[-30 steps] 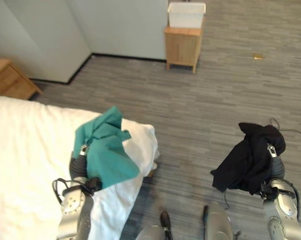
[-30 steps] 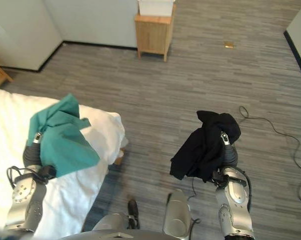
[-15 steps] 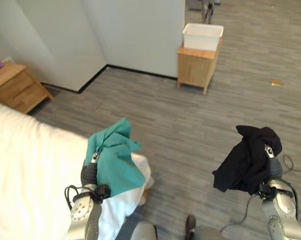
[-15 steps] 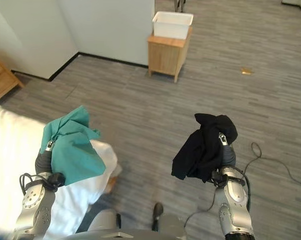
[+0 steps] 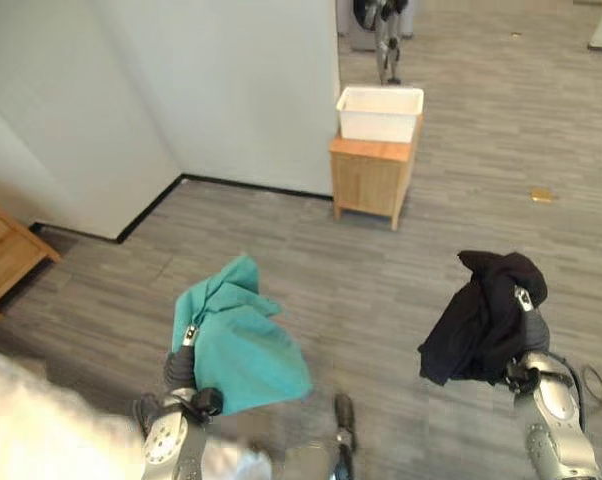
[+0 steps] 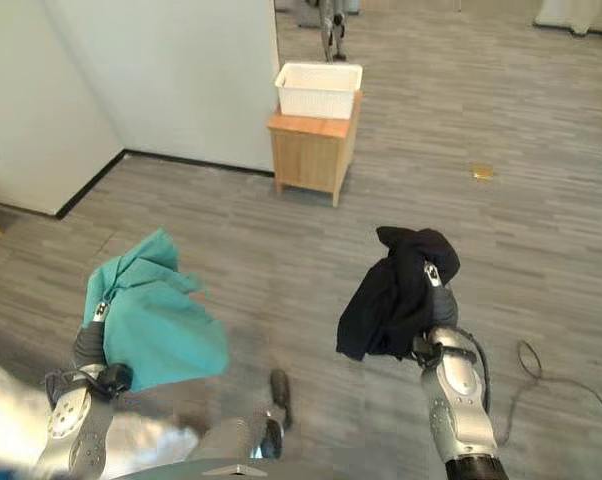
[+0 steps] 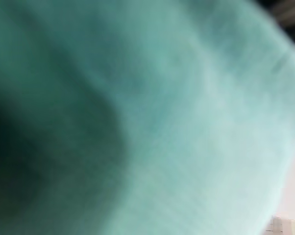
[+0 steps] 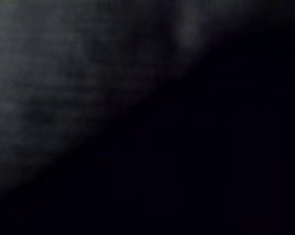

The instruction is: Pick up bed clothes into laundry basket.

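Teal green garment (image 5: 243,340), plain. Black garment (image 5: 478,317), plain. White laundry basket (image 5: 380,112) on light wood cabinet (image 5: 370,180). Floor (image 5: 281,230) grey, wood-plank pattern. Walls (image 5: 181,80) pale grey-white, black skirting. Bed sheet (image 5: 26,435) white.

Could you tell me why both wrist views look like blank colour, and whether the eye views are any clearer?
Left wrist view: teal cloth drapes over the lens, a soft blur. Right wrist view: black garment covers it, nearly dark. Eye views: evenly lit, the white basket crisp, the bed corner smeared.
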